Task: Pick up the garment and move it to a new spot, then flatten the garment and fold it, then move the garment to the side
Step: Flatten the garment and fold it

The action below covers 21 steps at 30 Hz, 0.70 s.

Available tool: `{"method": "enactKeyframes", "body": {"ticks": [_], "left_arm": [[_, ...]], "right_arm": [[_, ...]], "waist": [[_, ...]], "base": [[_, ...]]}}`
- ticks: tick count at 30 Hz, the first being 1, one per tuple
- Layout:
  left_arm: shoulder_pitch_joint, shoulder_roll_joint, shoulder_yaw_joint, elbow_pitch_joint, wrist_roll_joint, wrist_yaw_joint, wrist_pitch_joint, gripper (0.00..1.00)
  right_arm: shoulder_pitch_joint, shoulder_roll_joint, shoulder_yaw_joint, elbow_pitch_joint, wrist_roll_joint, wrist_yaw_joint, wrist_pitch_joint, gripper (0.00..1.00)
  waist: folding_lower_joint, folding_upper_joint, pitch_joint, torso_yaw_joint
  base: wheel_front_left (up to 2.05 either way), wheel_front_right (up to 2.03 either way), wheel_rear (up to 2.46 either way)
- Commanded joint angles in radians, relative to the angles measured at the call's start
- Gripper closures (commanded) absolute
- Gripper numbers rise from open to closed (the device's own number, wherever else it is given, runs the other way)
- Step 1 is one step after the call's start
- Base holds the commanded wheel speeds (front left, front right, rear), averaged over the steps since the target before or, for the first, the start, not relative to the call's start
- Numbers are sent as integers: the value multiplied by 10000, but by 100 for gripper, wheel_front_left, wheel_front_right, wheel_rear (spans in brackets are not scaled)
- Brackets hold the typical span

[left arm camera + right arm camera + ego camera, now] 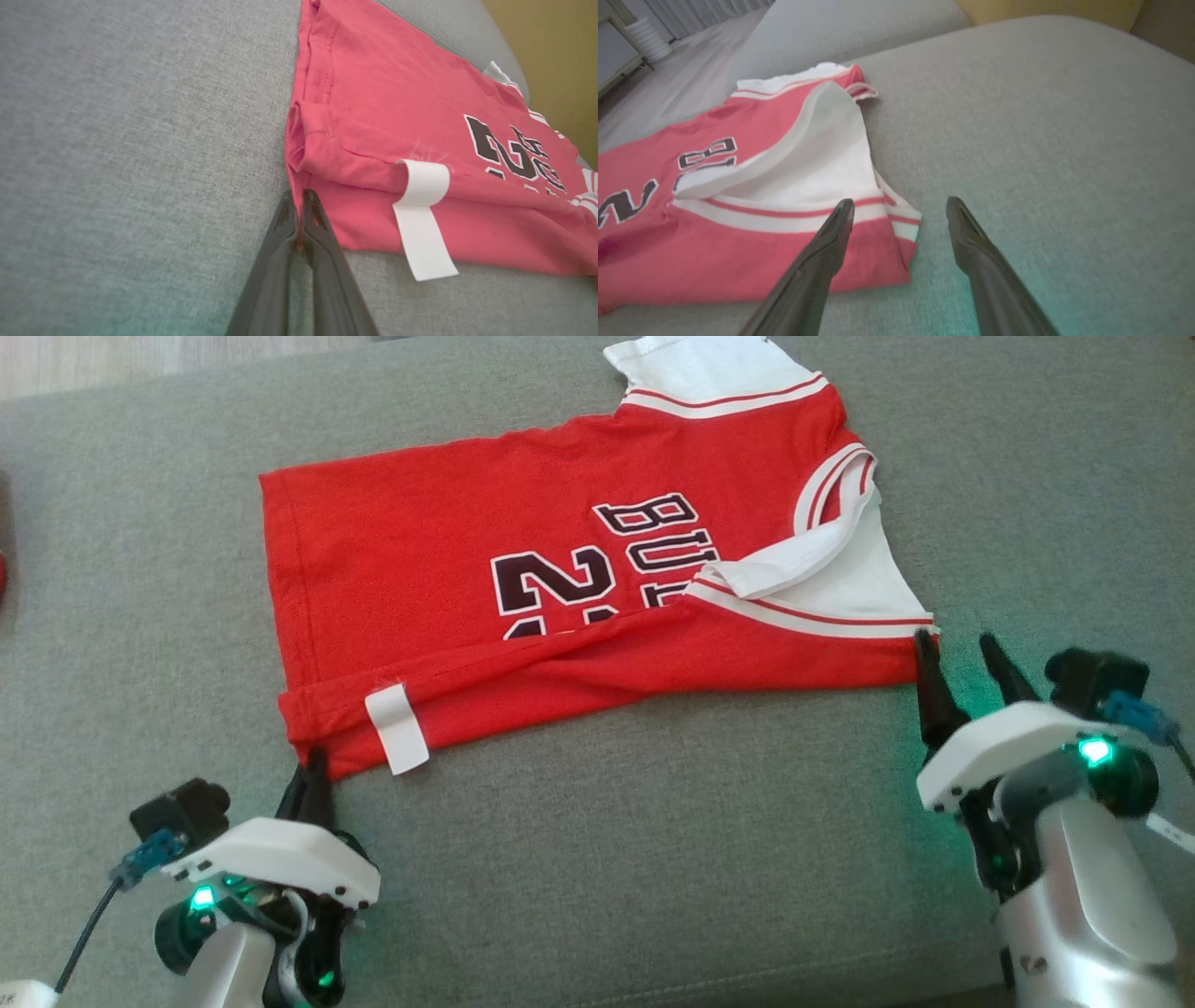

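Seemingly, left end effector (pixel 298 201) pinches garment (pixel 448 551) at corner.

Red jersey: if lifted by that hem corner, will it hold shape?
Probably not: the red jersey is thin cloth, already doubled over along its near edge, so it should droop. Held at one corner by the left gripper, the rest would likely drag across the grey cushion. It looks light.

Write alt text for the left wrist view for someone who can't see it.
The left gripper is pinched shut on the near corner of a red jersey lying on a grey cushion. A white label hangs over the jersey's folded edge, with black lettering further right.
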Motion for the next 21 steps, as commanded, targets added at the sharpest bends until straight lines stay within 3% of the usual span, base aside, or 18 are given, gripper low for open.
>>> {"method": "enactKeyframes", "body": {"ticks": [1, 8, 10, 11, 12, 21], "left_arm": [[-204, 106, 177, -148, -49, 19, 41, 100], [-307, 148, 255, -533, 65, 2, -400, 100], [-341, 157, 254, -625, 73, -28, -461, 100], [-356, 158, 250, -668, 71, -40, -474, 100], [-371, 158, 246, -712, 65, -52, -485, 100], [-646, 303, 221, -1064, 123, -86, -451, 100]], "right_arm": [[116, 7, 112, -362, -65, 37, 309, 0], [83, 7, 176, -48, 596, 37, 770, 0], [-14, 7, 277, 108, 905, 37, 864, 57], [-66, 7, 308, 185, 1019, 37, 912, 82], [-124, 7, 338, 250, 1114, 37, 960, 100], [-762, 7, 257, 130, 1536, 37, 949, 100]], "waist": [[0, 0, 10, 40], [0, 0, 56, 212], [0, 0, 53, 257], [0, 0, 45, 277], [0, 0, 33, 296], [0, 0, -106, 377]], "base": [[0, 0, 0], [0, 0, 0], [0, 0, 0], [0, 0, 0], [0, 0, 0], [0, 0, 0]]}}
